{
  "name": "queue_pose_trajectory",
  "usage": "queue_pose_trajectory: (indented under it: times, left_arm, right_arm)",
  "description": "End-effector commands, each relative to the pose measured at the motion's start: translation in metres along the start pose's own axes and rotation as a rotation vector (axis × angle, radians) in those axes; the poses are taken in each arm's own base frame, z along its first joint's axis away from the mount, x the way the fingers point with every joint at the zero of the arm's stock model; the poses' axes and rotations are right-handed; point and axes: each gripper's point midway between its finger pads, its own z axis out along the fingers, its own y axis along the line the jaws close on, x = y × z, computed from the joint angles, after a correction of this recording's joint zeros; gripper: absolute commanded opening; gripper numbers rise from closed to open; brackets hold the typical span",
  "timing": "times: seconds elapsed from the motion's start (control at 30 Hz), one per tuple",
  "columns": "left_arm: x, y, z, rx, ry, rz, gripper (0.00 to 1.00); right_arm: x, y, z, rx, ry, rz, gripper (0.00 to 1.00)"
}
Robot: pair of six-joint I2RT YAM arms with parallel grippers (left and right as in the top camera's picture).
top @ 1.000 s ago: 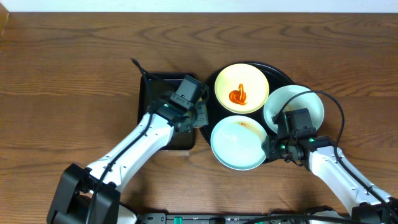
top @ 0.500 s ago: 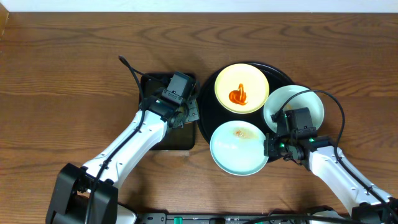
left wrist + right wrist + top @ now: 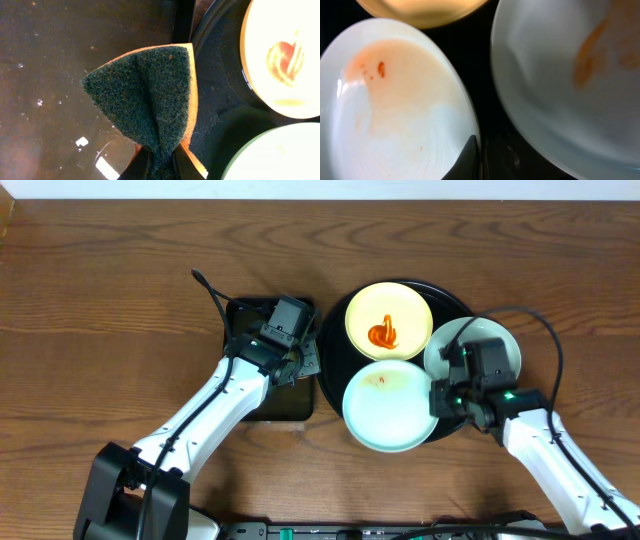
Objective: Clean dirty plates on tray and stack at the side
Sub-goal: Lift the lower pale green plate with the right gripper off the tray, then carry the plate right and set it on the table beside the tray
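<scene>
We count three plates on or just above the one round tray (image 3: 446, 308), right of the bench's middle: a sauce-smeared yellow plate (image 3: 389, 321), a lifted near mint plate (image 3: 388, 408) and a right mint plate (image 3: 492, 340). The right gripper (image 3: 437, 398) pinches the near mint plate's rim. The left gripper (image 3: 160, 165) pinches one sponge (image 3: 147, 95) over the rectangular tray (image 3: 50, 60).

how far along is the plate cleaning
Done: none stacked aside; the front mint plate still shows a broad orange smear with red specks. In hand: left gripper pinches the sponge, right gripper grips that plate's rim. Left: yellow plate and right mint plate carry sauce; all need stacking.
</scene>
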Motion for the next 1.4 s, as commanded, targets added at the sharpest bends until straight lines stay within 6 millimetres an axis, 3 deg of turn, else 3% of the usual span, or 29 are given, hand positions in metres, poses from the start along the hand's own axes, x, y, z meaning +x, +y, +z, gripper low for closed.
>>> queue_pose_trajectory:
  times: [0.0,0.17,0.4,0.63,0.87,1.37]
  left_arm:
    - [-0.001,0.004,-0.002,-0.012,-0.012,0.014,0.11]
    - [-0.001,0.004,-0.002,-0.012,-0.012,0.014,0.11]
    - [-0.001,0.004,-0.002,-0.012,-0.012,0.014,0.11]
    - [-0.003,0.004,-0.002,-0.014,-0.018,0.045,0.15]
    - [-0.007,0.01,-0.003,-0.05,-0.044,0.055,0.11]
    - [-0.008,0.01,-0.003,-0.051,-0.044,0.055,0.1]
  right_arm:
    - [-0.039,-0.009,-0.024,0.111,-0.102,-0.09,0.01]
    - [-0.061,-0.011,-0.043,0.164,-0.141,-0.148,0.01]
    - [-0.091,-0.034,-0.072,0.353,-0.211,-0.187,0.01]
    - [-0.106,-0.039,-0.087,0.504,-0.25,-0.304,0.01]
    - [-0.113,-0.012,-0.094,0.605,-0.298,-0.44,0.01]
    - [-0.142,0.059,-0.155,0.975,-0.54,-0.753,0.01]
